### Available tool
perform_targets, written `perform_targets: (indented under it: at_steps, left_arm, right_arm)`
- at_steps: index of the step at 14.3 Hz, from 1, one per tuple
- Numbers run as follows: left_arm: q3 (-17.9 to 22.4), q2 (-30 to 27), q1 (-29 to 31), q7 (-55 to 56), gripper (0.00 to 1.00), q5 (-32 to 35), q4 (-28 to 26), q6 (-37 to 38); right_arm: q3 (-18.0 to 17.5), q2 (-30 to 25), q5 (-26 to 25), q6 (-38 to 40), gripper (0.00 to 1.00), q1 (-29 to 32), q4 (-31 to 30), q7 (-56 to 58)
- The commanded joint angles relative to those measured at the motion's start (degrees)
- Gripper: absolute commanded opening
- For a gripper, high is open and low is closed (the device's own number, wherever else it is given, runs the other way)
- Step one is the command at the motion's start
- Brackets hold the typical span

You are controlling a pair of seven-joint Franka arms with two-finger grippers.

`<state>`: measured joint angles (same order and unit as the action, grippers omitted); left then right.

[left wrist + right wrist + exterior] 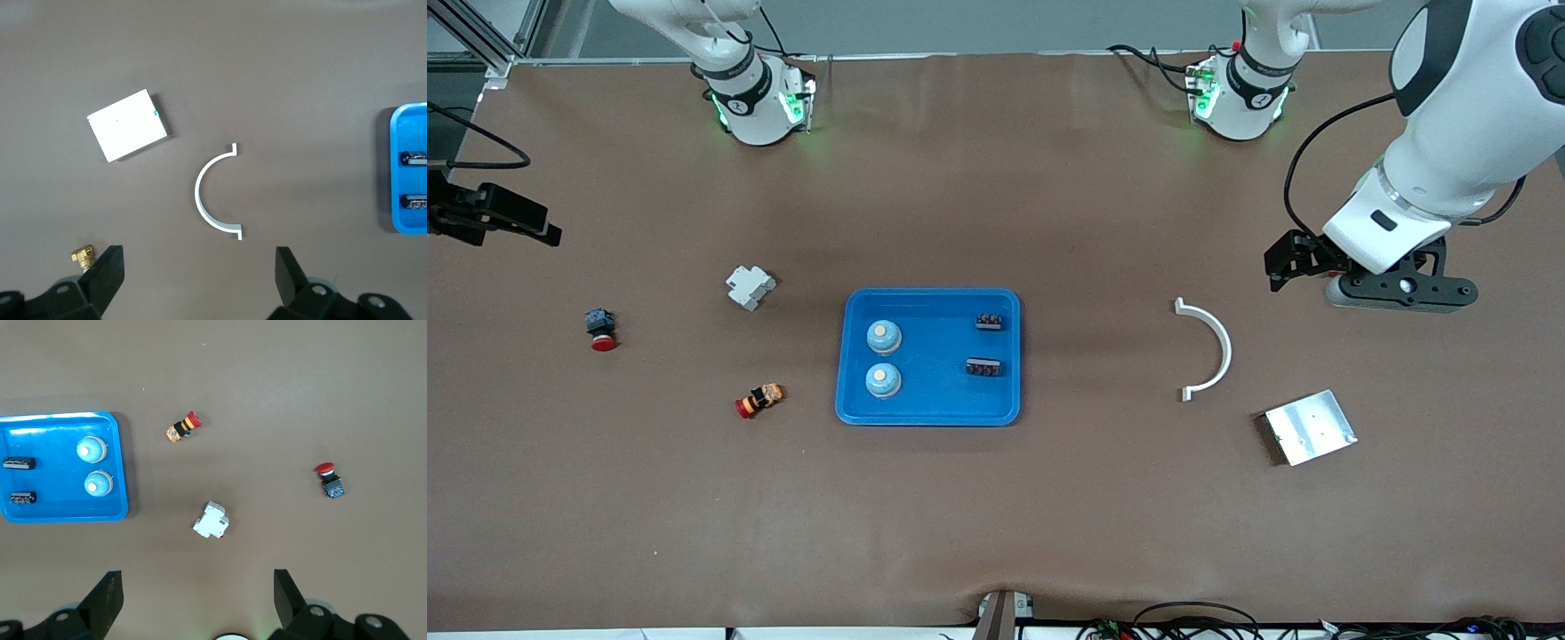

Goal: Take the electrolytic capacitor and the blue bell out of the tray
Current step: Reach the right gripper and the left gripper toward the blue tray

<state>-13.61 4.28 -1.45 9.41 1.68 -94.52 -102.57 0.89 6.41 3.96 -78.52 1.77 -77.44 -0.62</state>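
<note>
From the front camera, a blue tray [929,411] sits mid-bench on the brown bench [996,516]. Inside it, two pale blue bells [883,337] stand one nearer the camera than the other, toward the right arm's end of the tray; two small dark capacitors [988,321] lie toward the left arm's end, likewise one nearer than the other. Outside the tray toward the right arm's end lie a white breaker [750,286], a red-capped yellow button [759,400] and a red-capped blue button [601,329]. Toward the left arm's end lie a white curved bracket [1209,350] and a silver plate [1310,427], the plate nearer the camera. The left hand [1285,265] hangs over bare bench above that end, holding nothing. The right hand [516,222] shows at the picture's edge over the right arm's end of the bench.

In the left wrist view, the left hand's fingers [107,270] stand wide apart and empty, over the curved bracket [210,193]. The silver plate [128,125], a small brass fitting [83,255] and the tray's edge [393,170] with both capacitors [413,158] also show.

In the right wrist view, the right hand's fingers [107,597] are likewise spread and empty, high over the breaker [211,520]. The tray [63,513] holds the bells [91,449] and capacitors [18,462]; both buttons [183,427] lie outside it.
</note>
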Motion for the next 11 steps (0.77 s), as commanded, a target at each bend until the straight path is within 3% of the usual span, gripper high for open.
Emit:
perform_targets:
  at_steps: [1,11]
  left_arm:
    - [-0.54,0.02,0.48,0.87,1.0,1.3,0.03,-0.62]
    - [-0.54,0.29,-0.48,0.96,1.0,1.3,0.03,-1.14]
  right_arm:
    - [-0.36,-0.43,0.52,0.12,1.0,0.34,0.18,-0.17]
    - [-0.71,0.27,-1.15,0.39,1.0,-1.86,-0.26,-0.35]
